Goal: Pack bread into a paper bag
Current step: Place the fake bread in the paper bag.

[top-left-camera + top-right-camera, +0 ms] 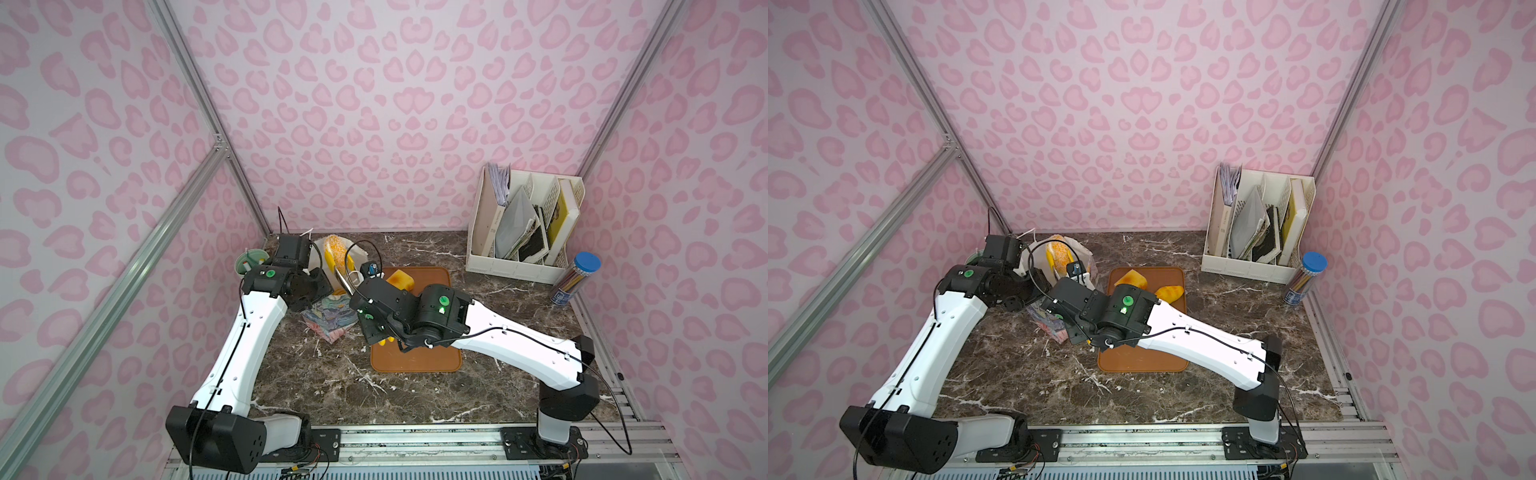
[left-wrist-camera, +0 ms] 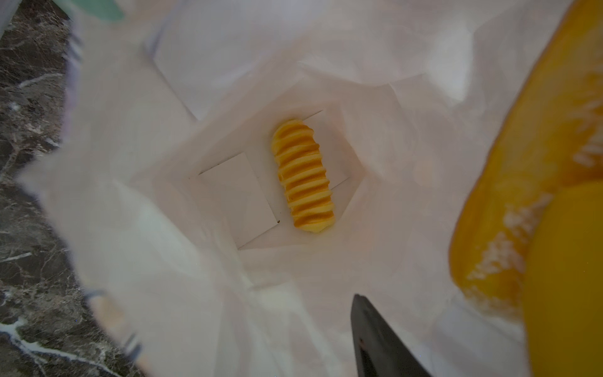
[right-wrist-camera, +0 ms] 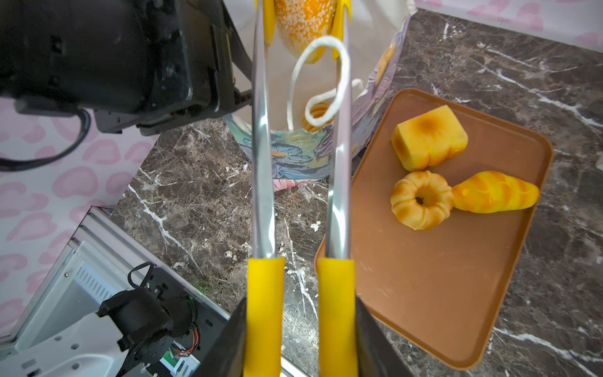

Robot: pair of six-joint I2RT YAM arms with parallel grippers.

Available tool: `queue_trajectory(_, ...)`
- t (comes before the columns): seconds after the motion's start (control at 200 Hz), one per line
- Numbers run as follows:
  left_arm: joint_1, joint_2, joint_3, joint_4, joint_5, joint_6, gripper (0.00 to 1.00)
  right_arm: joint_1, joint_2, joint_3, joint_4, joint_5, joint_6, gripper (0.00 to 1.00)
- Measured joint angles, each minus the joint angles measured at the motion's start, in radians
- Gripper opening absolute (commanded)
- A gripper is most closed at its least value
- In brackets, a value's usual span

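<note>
1. At the far left of the dark marbled table (image 1: pixel 332 386) stands a mint-green cup (image 1: pixel 245 262), just beside my left arm.
2. My left pincer (image 3: pixel 241 93) sits at the rim of the small paper bag with the pastel floral print (image 1: pixel 332 318). One black finger (image 2: pixel 375 339) shows inside the white lining. The other is hidden, so I cannot tell whether I am clamping the paper or standing open.
3. The bag stands on the table with its mouth spread wide. A ridged golden spiral roll (image 2: pixel 303 176) lies flat on its bottom.
4. Over the bag's mouth hangs the sprinkle-topped oval bun (image 3: pixel 305 19), pinched between the tips of the steel tongs with yellow sleeves (image 3: pixel 262 163). A white cord handle (image 3: pixel 339 75) loops across the blades.
5. My right pincer (image 3: pixel 300 303) is closed on the tongs' yellow handles, one finger on each side.
6. Just beside the bag lies a brown rectangular tray (image 3: pixel 440 293). On it are the square golden loaf (image 3: pixel 429 137), the ring-shaped bun (image 3: pixel 421 199) and the croissant (image 3: pixel 496 192). The ring and the croissant touch.
7. Far right at the back stands a cream file rack (image 1: pixel 523 224) stuffed with papers. A clear tube with a blue cap (image 1: pixel 575 278) is beside it.
</note>
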Motion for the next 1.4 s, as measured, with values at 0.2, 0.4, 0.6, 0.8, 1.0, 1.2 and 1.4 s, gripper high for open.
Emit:
queue_trajectory(0.2,0.0,0.006,0.003,0.0,0.0,0.0,0.6,0.004,0.0,-0.016,0.0,-0.008,0.023,0.41)
queue_trajectory(0.4,0.0,0.008,0.006,0.0,0.0,0.0,0.6,0.005,-0.002,-0.016,0.003,-0.008,0.026,0.48)
queue_trajectory(0.6,0.0,0.009,0.006,0.0,0.0,0.0,0.6,0.003,-0.002,0.013,0.004,0.0,0.018,0.54)
queue_trajectory(0.8,0.0,0.009,0.007,0.001,-0.001,0.0,0.6,-0.002,-0.002,0.023,0.005,0.004,0.01,0.59)
queue_trajectory(1.0,0.0,0.009,0.007,0.0,-0.002,0.0,0.6,-0.003,0.002,0.023,0.005,0.004,0.006,0.53)
queue_trajectory(1.2,0.0,0.003,0.005,0.0,-0.004,0.0,0.6,0.001,-0.018,0.032,0.004,0.042,0.002,0.53)
queue_trajectory(1.4,0.0,0.003,0.005,0.0,-0.004,0.0,0.6,-0.021,-0.072,0.05,-0.003,0.123,0.0,0.54)
